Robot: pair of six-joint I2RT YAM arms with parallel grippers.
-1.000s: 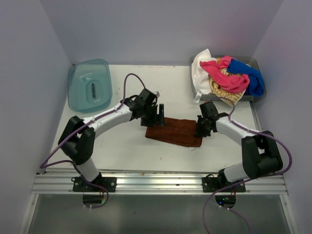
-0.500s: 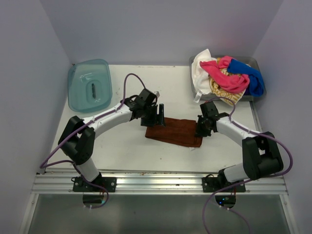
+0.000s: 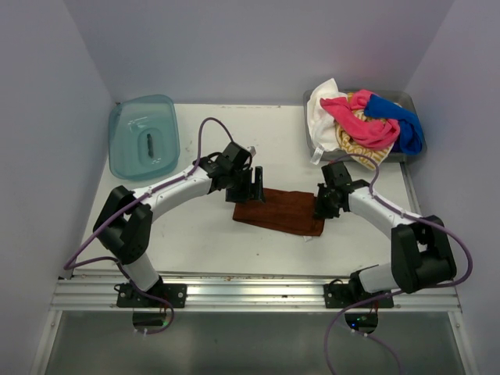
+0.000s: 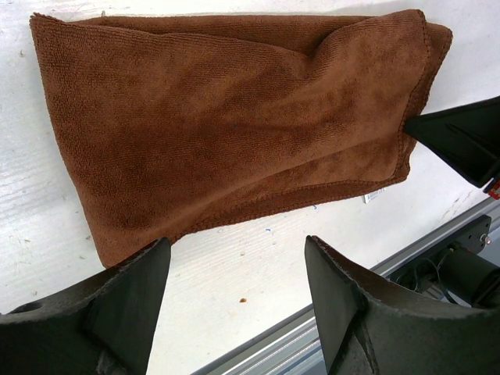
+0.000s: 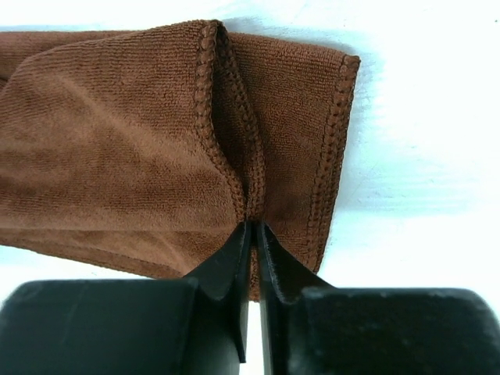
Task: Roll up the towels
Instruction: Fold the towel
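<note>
Right gripper (image 5: 251,225) pinches a raised fold at the right end of the rust-brown towel (image 5: 117,156), flat on the table (image 3: 195,234); left gripper (image 4: 237,246) hangs spread over its left end. So thin a pinch may slip mid-roll. Other towels (image 3: 366,125) heap beyond.

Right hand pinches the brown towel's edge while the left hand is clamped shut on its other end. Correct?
No. The right hand does pinch the brown towel, but the left hand is open, gripping nothing; the left wrist view shows it.

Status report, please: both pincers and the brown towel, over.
Right pincer shut on brown towel edge fold. Left pincer open, above other end. Nothing in the way.
</note>
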